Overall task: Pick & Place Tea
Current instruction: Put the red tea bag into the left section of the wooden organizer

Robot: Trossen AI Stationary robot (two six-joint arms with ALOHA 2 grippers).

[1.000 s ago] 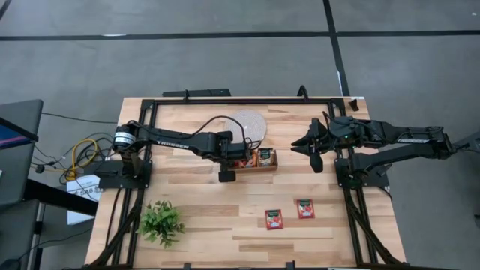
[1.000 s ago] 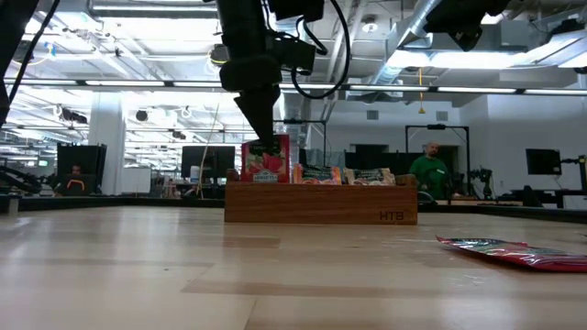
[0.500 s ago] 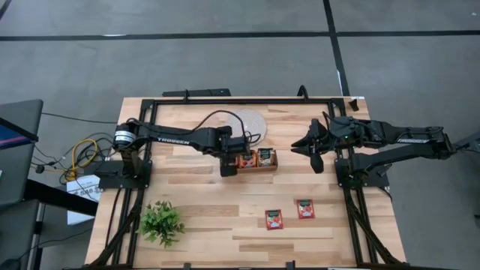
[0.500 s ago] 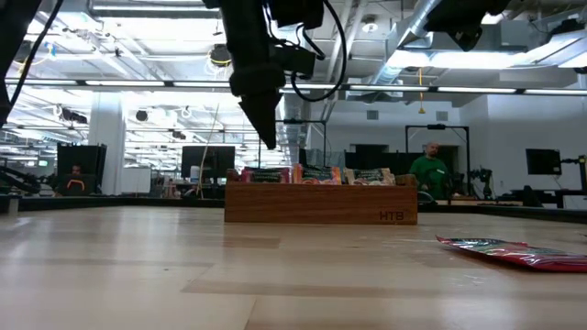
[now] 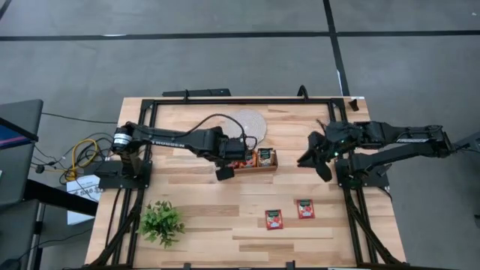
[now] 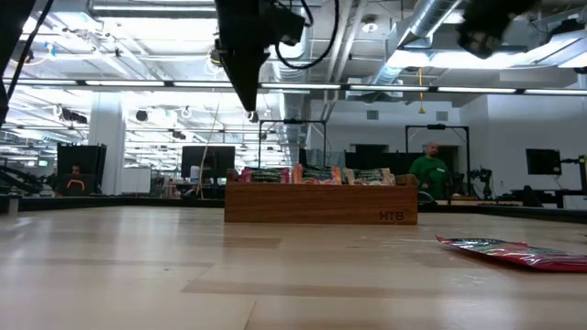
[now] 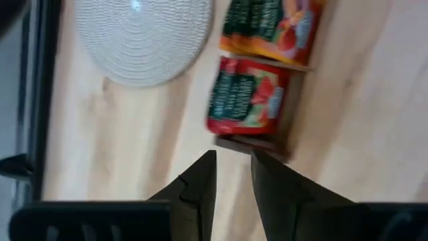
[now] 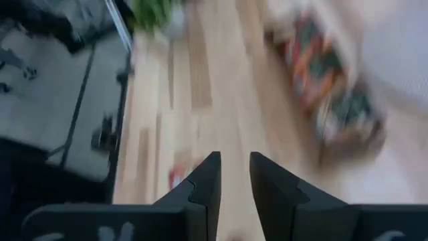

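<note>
The brown wooden tray holds several tea sachets, whose tops show in the low view above the tray. A red sachet lies in its left end compartment. Two more red sachets lie flat on the table nearer the near edge; one shows at the low view's right. My left gripper hovers above the tray's left end, narrowly open and empty, pointing down. My right gripper is raised at the table's right, narrowly open and empty.
A round pale woven mat lies just beyond the tray. A small green plant stands near the table's near-left corner. A black frame runs along the table's edges. Bare wood lies between the tray and the two loose sachets.
My left gripper let go of a red sachet it held upright in the tray's left end, then rose well above the tray. The sachet now lies down among the others. My right gripper has moved a little toward the near edge and is blurred in motion.
</note>
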